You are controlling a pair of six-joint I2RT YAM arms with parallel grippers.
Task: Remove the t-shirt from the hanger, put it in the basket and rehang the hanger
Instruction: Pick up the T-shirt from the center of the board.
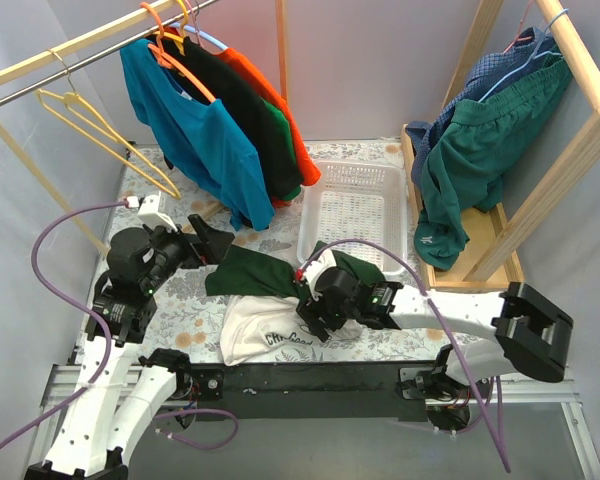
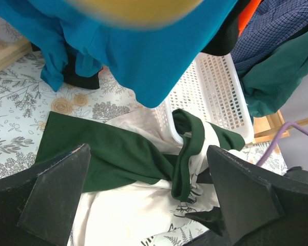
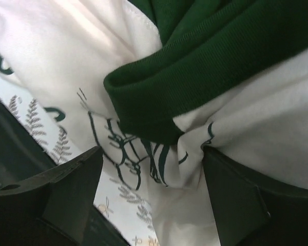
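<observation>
R gripper (image 1: 313, 318) open over t-shirt (image 1: 265, 330), basket (image 1: 355, 210) adj.

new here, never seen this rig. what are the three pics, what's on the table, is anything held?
Two robot arms are bolted at the table's near edge. The wide picture looks down from above and behind them. The other two come from cameras on each wrist; the dark wedges there are that arm's own fingers.

A white and green t-shirt lies crumpled on the table beside a white basket. More shirts hang on a rail, with one bare yellow hanger.

The left gripper is open and empty. The right gripper is open, its fingers either side of the shirt's green collar.
</observation>
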